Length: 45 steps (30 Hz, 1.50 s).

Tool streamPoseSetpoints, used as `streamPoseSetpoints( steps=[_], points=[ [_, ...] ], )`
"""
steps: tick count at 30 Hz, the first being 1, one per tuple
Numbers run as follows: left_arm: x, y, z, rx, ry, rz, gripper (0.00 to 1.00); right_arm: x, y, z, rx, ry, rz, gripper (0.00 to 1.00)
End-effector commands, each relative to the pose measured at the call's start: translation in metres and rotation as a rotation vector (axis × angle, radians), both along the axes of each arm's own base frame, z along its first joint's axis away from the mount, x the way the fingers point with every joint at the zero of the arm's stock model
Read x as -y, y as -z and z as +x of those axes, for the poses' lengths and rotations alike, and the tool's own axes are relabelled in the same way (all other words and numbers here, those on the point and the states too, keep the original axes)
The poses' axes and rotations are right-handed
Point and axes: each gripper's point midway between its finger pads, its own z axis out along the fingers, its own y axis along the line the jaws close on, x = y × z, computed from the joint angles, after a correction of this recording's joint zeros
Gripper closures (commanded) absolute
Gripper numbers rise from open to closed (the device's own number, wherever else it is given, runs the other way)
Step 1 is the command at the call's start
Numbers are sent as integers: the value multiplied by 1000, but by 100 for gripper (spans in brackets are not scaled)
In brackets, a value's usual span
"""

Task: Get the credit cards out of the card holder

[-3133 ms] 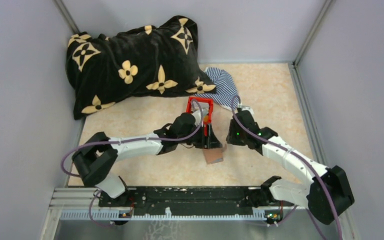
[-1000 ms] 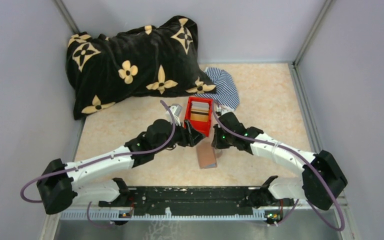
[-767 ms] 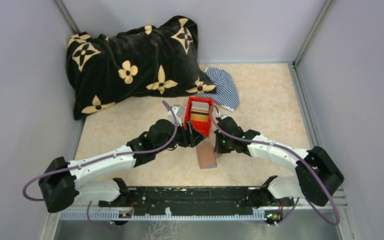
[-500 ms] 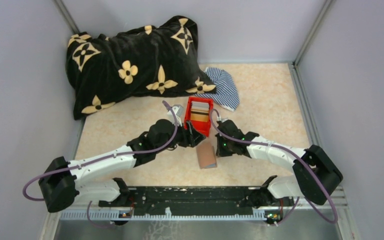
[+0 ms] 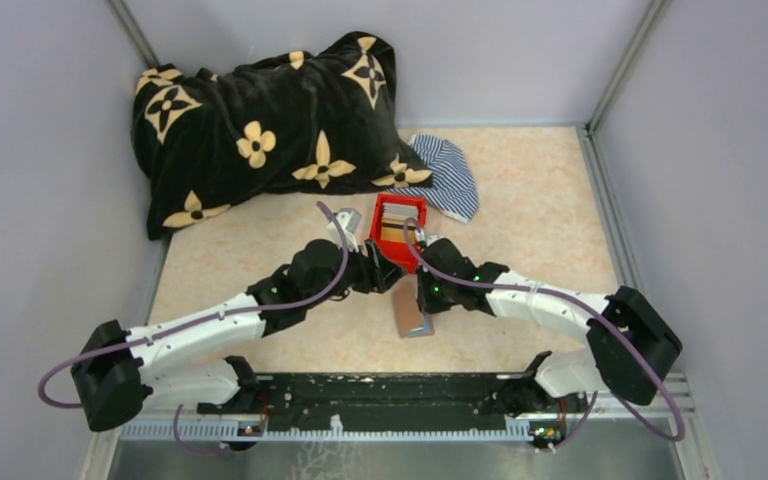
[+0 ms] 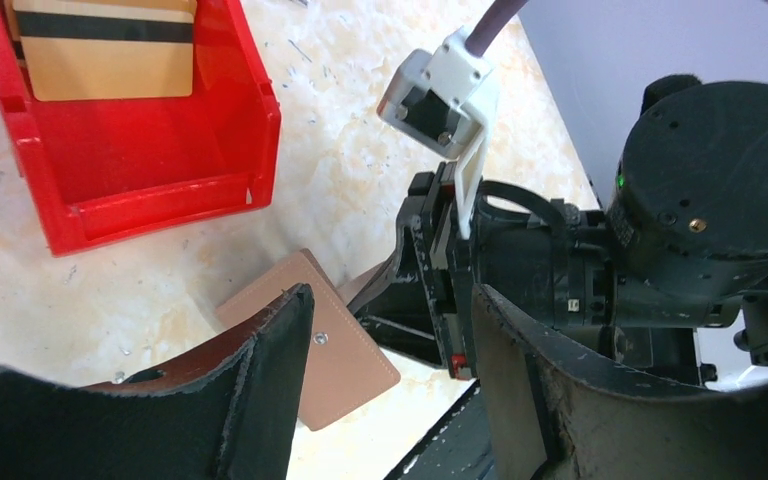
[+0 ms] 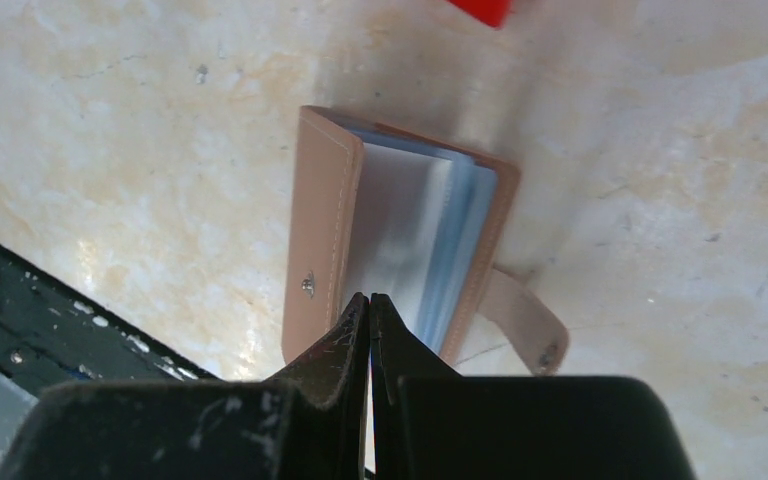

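- Rail: both arm bases are bolted here at the near edge of the table. Over the last second the right arm has stretched further left.
- Card holder: it lies on the table just this side of the red box, between the two grippers, where it lay a second ago. In the right wrist view the card holder is ajar, with one brown cover raised on edge and pale bluish clear sleeves exposed. The snap tab is undone and flat on the table. Whether a card sits in the sleeves cannot be told. Overhead, a pale edge shows at its near end, as a second ago.
- Right gripper: it has moved from beside the holder's right edge to over it. The right gripper is pinched fully closed and grips nothing, its tips at the seam between cover and sleeves.
- Left gripper: the fingers are spread wide with nothing between them. It sits at the box's near left corner, hardly moved in a second; three seconds ago it was over the card holder.
- Red box: a tan credit card with a dark stripe lies inside, as a second ago.
- Striped cloth and black cushion with cream flowers: both unchanged at the far side.
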Motion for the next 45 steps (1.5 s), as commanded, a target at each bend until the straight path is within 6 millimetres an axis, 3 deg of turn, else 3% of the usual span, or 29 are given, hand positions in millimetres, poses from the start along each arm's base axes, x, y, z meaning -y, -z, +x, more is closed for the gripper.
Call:
streamPoseSetpoints(
  steps=[1,6,12,18,24,25,29,33,36,38,40,42,45],
  points=[
    [-13,-7,0,30,-43,-6,35,-32,-30,6,58,-43,78,100],
    [-20,-16,2,52,-69,-15,36,-49,-42,3,74,-86,109,100],
    [-25,-17,4,54,-93,-5,36,-69,-25,-5,41,-140,92,100],
    [-46,-17,6,48,-180,2,36,-94,-12,-17,-6,-221,108,100],
    [-56,-15,7,40,-222,19,3,-98,5,-25,-47,-254,99,100],
    [-55,-14,7,36,-221,19,1,-97,7,-25,-49,-253,92,100],
    [-52,-10,6,17,-209,18,1,-91,6,-20,-19,-228,72,100],
    [-37,-20,3,31,-149,-21,1,-92,14,-23,-39,-236,74,100],
    [-6,-37,-19,78,49,-125,1,-99,16,-31,-75,-249,133,100],
    [3,-42,-32,87,109,-183,0,-101,13,-33,-86,-246,171,100],
    [-3,-37,-31,50,57,-201,3,-101,8,-31,-77,-236,195,100],
    [-24,-15,-18,-10,-90,-122,5,-98,1,-28,-55,-222,198,100],
    [-54,-12,-5,-16,-240,-59,3,-93,-8,-24,-24,-196,198,100]
  ],
)
